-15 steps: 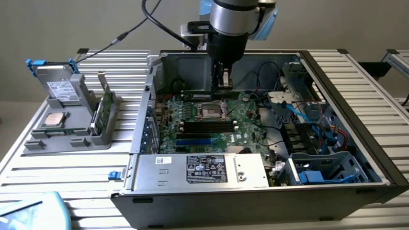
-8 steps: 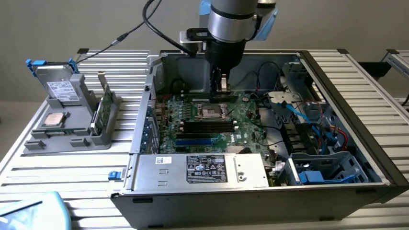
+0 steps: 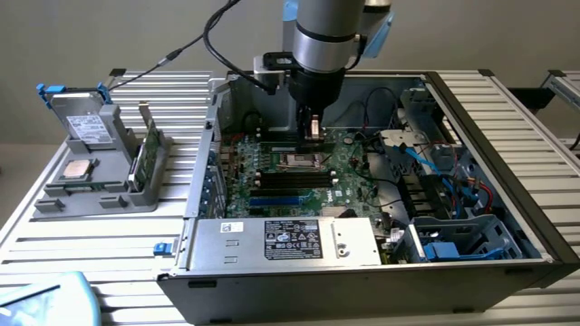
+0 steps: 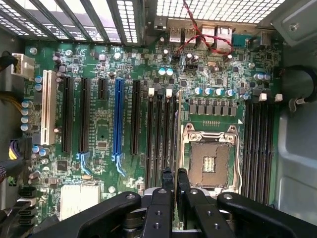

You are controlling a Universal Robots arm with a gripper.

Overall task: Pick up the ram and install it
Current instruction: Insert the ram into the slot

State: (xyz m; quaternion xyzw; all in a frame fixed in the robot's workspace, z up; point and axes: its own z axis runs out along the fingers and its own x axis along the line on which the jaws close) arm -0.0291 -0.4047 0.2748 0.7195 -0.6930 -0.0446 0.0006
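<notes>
Wrist view: gripper [image 4: 174, 175] clamped on ram [image 4: 178, 129], long thin stick seen edge-on, over mobo slots [image 4: 158, 134] beside CPU socket [image 4: 209, 163].

Exterior view overlooks the whole computer case [image 3: 363, 292]; wrist view stares closely at its motherboard [image 4: 104, 134].

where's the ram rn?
The ram is gripped edge-on in the hand, inside the open PC case, over the black memory slots beside the empty CPU socket.
</notes>
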